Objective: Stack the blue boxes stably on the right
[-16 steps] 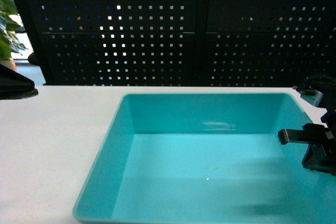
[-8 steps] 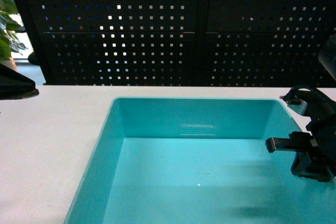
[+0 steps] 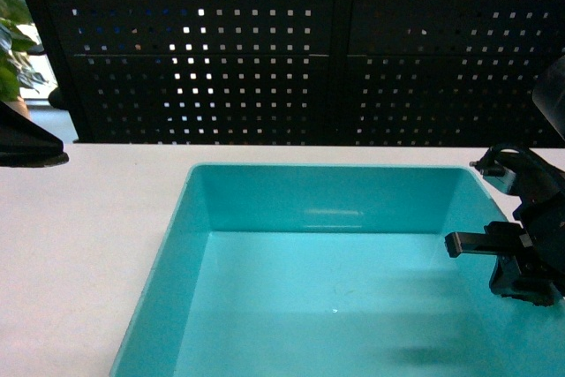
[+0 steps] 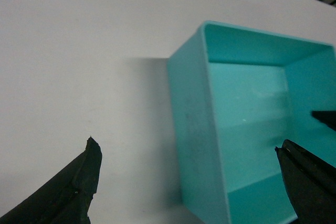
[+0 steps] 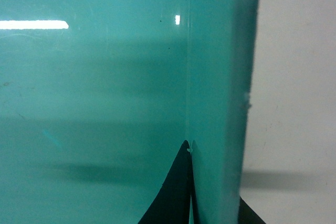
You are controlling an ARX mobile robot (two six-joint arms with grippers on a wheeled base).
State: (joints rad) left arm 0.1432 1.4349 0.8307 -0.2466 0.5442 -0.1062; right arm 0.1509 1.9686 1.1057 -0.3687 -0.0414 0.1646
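Right gripper (image 5: 190, 182) at our three o'clock pinches the smooth turquoise plastic tub's (image 3: 265, 192) wall; left gripper (image 4: 184, 182) spread, empty

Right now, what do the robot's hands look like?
The right end effector is black and blocky, with a curved black cable looped above it. The left end effector shows two matte black, pointed fingers like wedges. No markings show.
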